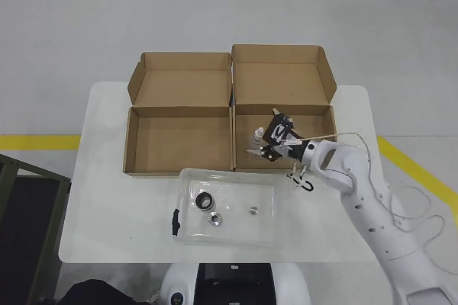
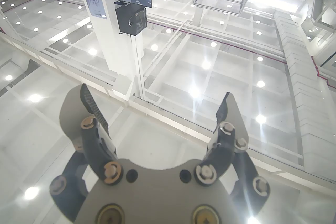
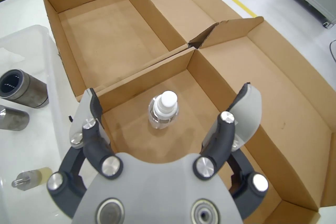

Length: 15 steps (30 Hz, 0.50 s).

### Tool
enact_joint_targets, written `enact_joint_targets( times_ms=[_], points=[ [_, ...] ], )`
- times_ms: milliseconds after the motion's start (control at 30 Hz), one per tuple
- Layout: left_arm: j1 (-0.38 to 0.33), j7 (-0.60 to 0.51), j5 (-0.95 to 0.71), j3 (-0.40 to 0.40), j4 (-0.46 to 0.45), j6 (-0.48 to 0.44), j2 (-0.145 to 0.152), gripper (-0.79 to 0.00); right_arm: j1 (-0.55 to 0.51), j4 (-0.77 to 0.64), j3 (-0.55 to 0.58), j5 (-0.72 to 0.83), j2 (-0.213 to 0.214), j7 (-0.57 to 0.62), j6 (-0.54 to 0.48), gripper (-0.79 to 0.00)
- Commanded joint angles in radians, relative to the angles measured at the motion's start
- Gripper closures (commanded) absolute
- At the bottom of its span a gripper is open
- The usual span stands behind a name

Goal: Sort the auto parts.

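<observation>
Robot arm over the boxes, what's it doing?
It is sorting parts. The right gripper hangs open over the right box, just above a small bottle that sits on the box floor, and is not touching it. A clear tray in front of the boxes holds a few metal parts not yet sorted. The left gripper is open too. It points upward and holds nothing.

a white worktop (image 1: 107,213) stands on a pale grey floor (image 1: 61,46) crossed by yellow lines (image 1: 30,142), under round ceiling lights (image 2: 260,83)
</observation>
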Motion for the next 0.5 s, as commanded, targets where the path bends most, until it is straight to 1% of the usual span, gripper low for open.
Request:
enact_joint_targets(
  times_ms=[0, 233, 467],
  points=[
    [0.0, 0.0, 0.0, 0.0, 0.0, 0.0, 0.0, -0.785, -0.035, -0.068, 0.03, -0.004, 0.009, 0.019, -0.016, -0.785],
    [0.0, 0.0, 0.0, 0.0, 0.0, 0.0, 0.0, -0.785, -0.149, -0.269, 0.103, 0.013, 0.036, 0.072, -0.117, -0.785],
    [0.0, 0.0, 0.0, 0.0, 0.0, 0.0, 0.0, -0.785, -0.243, -0.403, 0.094, -0.008, 0.053, 0.137, -0.217, -0.785]
  ],
)
